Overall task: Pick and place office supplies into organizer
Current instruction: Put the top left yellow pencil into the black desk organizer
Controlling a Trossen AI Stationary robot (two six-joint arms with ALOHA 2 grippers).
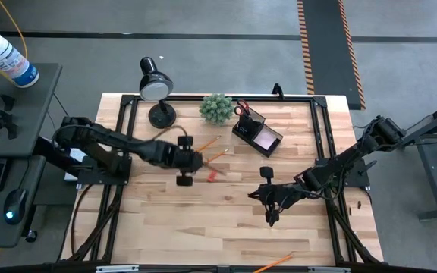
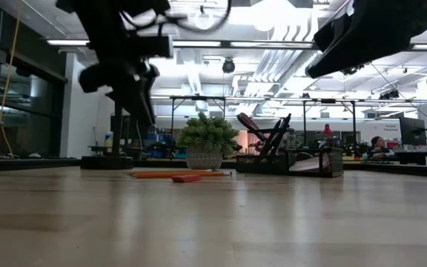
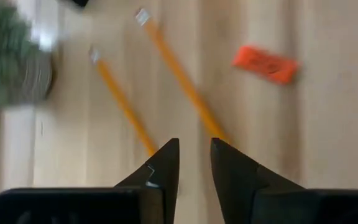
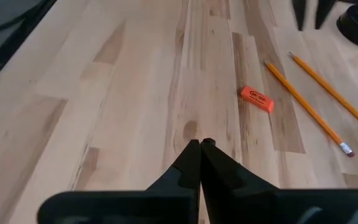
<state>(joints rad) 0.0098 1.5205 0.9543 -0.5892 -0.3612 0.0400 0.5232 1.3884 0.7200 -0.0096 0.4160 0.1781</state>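
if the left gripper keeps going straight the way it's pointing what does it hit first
Probably the pencils: the left gripper points at their near ends, its fingers narrowly apart above the table. How high it hangs is unclear.

Two thin orange pencils [image 1: 209, 142] [image 1: 217, 157] and a small orange eraser [image 1: 217, 175] are seen lying flat mid-surface. Farther right, the dark plastic organizer [image 1: 257, 130] is stood holding red-handled scissors [image 1: 240, 109] and a pink sticky-note pad [image 1: 266, 139].
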